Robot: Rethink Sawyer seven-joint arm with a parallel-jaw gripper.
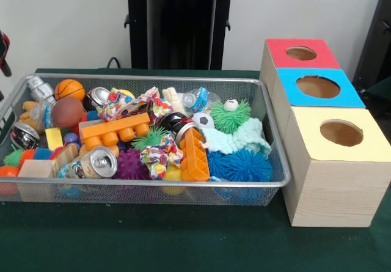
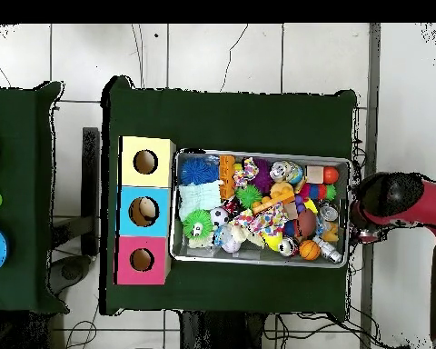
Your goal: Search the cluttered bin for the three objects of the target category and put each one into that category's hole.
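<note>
The silver wire-mesh bin (image 1: 153, 78) is full of mixed toys; it shows from above in the overhead view (image 2: 262, 152). A yellow-orange toy animal (image 1: 29, 108) lies at its left end, also seen in the overhead view (image 2: 329, 231). A yellow toy (image 1: 124, 93) peeks out at the far side, mostly hidden, and shows from above (image 2: 280, 243). A yellow rounded thing (image 1: 173, 175) lies low under an orange block; I cannot tell what it is. My red arm (image 2: 399, 202) hangs outside the bin's end. Its gripper end (image 2: 363, 218) is dark and unclear.
Three wooden boxes stand beside the bin, each with a round hole on top: red (image 1: 301, 53), blue (image 1: 317, 87), yellow (image 1: 341, 132). The bin also holds spiky balls (image 1: 241, 165), orange blocks (image 1: 115, 130), cans (image 1: 98, 162), small sports balls (image 1: 69, 88) and cloth.
</note>
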